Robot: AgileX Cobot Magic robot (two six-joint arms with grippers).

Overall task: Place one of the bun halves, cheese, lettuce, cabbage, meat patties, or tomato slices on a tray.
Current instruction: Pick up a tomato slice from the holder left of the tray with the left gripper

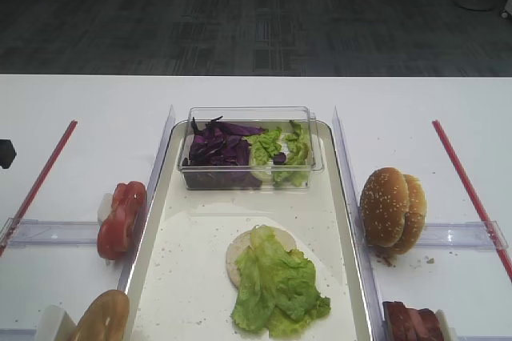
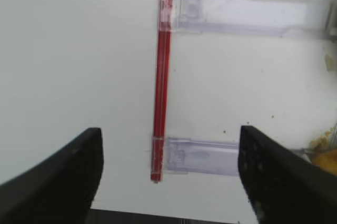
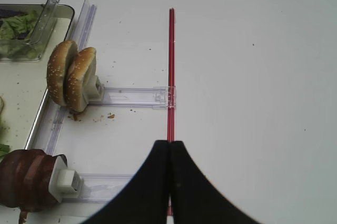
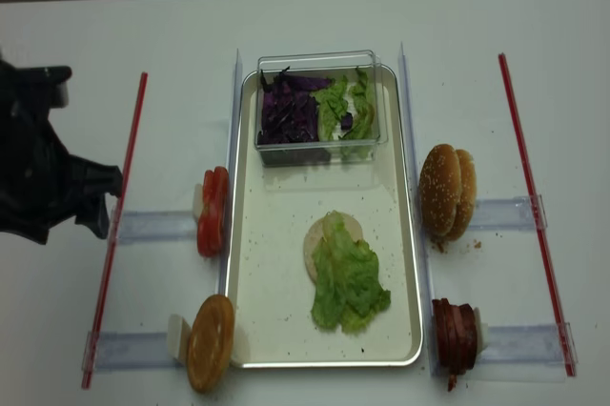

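Note:
The tray (image 1: 196, 253) lies mid-table, with a pale bun half (image 1: 237, 250) on its floor and a lettuce (image 1: 276, 281) leaf over that. Cabbage (image 1: 220, 149) and more lettuce fill a clear box (image 1: 250, 114) at the tray's far end. Left of the tray stand tomato slices (image 1: 122, 217) and a plain bun (image 1: 104, 317). On its right are sesame bun halves (image 1: 390, 206) and meat patties (image 1: 412, 321). No cheese shows. My left gripper (image 2: 171, 137) hangs open and empty over the left red strip (image 2: 162, 77). My right gripper (image 3: 169, 144) is shut and empty, right of the sesame buns (image 3: 71, 79).
Red strips (image 4: 522, 168) run down both sides of the table, joined to clear plastic rails (image 4: 152, 227) that hold the food upright. My left arm (image 4: 38, 172) sits at the table's left edge. The near table edge shows in the left wrist view.

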